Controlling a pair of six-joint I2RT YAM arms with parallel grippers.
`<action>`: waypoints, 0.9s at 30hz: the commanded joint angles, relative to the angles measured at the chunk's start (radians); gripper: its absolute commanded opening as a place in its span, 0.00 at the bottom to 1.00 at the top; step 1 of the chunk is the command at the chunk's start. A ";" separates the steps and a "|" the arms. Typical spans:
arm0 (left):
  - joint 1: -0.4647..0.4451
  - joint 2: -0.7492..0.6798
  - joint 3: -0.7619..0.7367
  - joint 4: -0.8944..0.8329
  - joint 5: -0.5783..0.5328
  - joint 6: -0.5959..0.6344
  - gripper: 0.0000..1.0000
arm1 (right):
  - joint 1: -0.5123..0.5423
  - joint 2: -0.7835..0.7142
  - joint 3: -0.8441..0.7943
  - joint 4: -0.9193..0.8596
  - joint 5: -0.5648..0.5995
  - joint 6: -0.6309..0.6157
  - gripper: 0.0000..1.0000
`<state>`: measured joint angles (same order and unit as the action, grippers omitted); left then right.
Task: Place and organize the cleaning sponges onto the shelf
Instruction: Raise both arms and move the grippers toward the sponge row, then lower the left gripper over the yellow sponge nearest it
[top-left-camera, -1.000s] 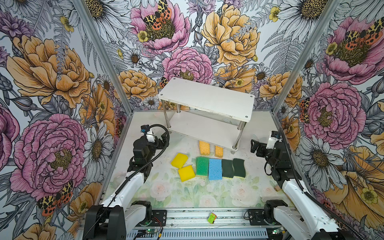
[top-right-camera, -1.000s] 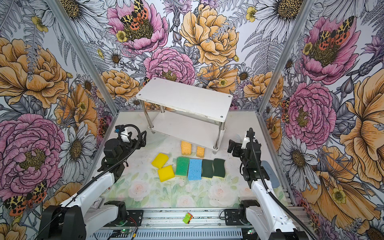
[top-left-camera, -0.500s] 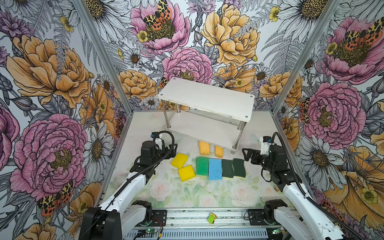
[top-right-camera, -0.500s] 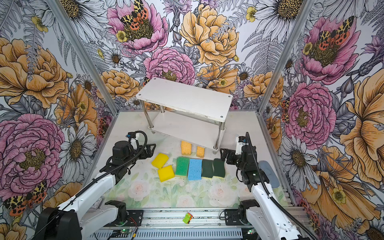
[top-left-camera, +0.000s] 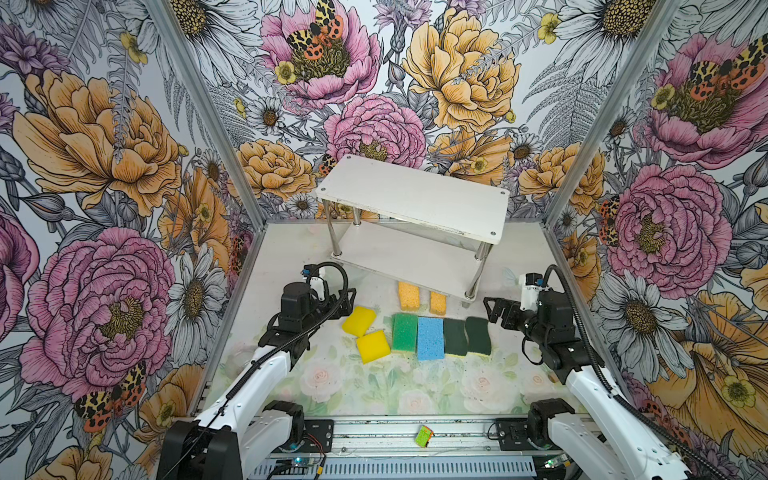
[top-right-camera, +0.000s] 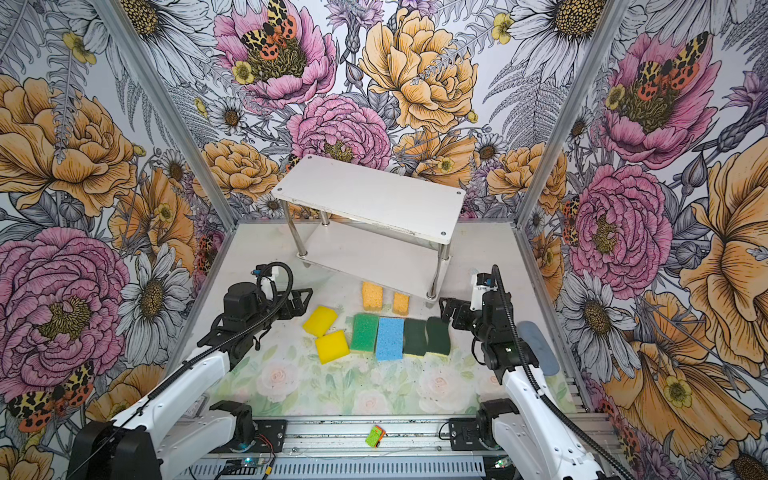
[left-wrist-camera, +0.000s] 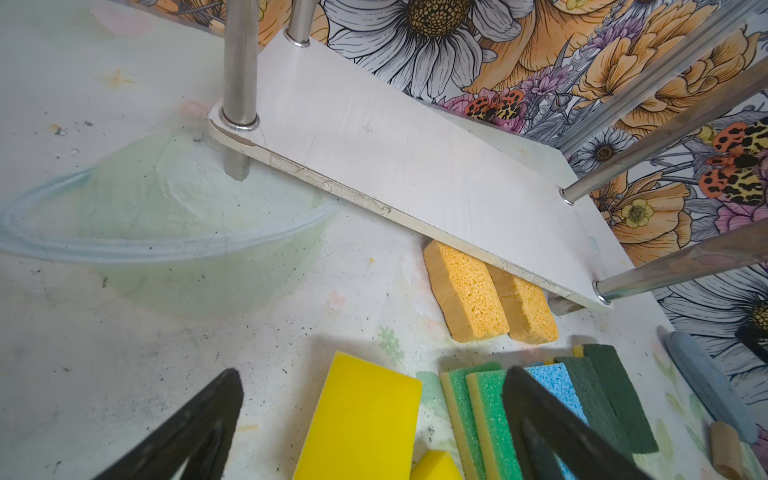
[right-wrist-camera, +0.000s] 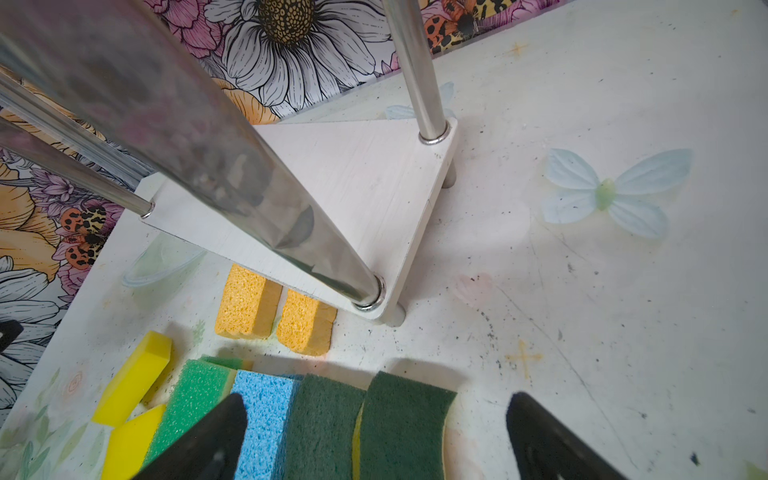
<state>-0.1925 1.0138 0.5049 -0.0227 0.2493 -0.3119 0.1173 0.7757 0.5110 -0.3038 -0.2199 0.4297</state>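
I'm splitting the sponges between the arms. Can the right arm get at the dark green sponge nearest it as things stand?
Probably yes. The right pincer hangs open beside that dark green sponge, with only bare table between them; the shelf post stands behind, off the path.

Floral walls (top-left-camera: 104, 166), pale flower-printed tabletop (top-left-camera: 374, 386)

I can't read any lettering, number or brand anywhere, neither on the shelf (top-left-camera: 411, 199) nor on the sponges (top-left-camera: 430, 337) lying just in front of it. The small green-and-orange thing (top-left-camera: 424, 435) on the metal rail (top-left-camera: 374, 436), well in front of the shelf, is too small to make out.
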 joint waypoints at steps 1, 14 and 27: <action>-0.010 0.018 -0.006 -0.003 0.042 -0.018 0.99 | 0.013 -0.017 0.000 0.002 -0.022 0.019 1.00; -0.084 0.106 0.043 -0.119 0.088 -0.119 0.99 | 0.039 -0.039 -0.003 0.000 -0.090 0.061 1.00; -0.137 0.114 0.093 -0.345 -0.067 -0.149 0.99 | 0.044 -0.042 -0.032 -0.002 -0.140 0.078 1.00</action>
<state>-0.3363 1.1244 0.5758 -0.3038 0.2569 -0.4507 0.1543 0.7460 0.4904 -0.3080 -0.3389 0.5011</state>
